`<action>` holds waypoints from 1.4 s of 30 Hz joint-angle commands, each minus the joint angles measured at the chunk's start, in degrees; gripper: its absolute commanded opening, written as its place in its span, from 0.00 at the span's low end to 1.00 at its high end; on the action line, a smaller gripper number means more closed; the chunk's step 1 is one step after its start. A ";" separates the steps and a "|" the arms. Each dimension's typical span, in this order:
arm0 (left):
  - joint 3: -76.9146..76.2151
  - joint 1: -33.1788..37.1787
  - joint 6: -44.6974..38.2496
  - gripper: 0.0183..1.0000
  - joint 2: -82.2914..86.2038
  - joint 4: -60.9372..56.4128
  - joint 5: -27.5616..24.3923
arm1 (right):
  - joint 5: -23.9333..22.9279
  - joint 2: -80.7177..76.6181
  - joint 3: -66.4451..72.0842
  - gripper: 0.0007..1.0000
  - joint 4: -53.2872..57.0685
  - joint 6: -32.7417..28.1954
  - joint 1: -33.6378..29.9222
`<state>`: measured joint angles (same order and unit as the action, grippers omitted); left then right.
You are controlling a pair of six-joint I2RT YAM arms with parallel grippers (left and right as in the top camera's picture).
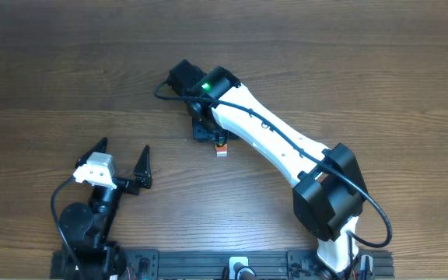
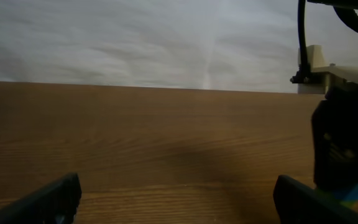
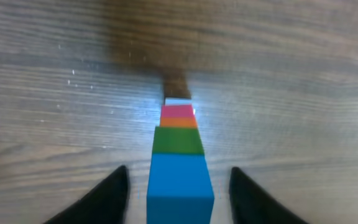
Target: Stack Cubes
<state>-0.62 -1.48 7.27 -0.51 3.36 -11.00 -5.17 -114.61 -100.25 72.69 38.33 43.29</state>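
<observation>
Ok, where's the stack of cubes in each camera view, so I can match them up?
Top view: the cube stack peeks out near the middle, just below the right gripper.
Left wrist view: a blue sliver at the right edge, under that gripper's dark body, is probably the stack.
Right wrist view: centre, with the blue cube on top, between the open fingers, not touching them.
Shared landmark: the right gripper, straddling the stack.

brown wooden table [image 1: 45, 70] — pale wall [image 2: 135, 37]
</observation>
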 commanded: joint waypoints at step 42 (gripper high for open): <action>0.28 0.22 -0.85 1.00 0.33 0.02 -0.52 | -7.32 59.47 46.82 0.99 -24.35 -18.01 -30.21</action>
<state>-0.62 -1.48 7.27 -0.54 3.36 -11.03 -11.38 -62.30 -60.20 52.82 21.96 13.91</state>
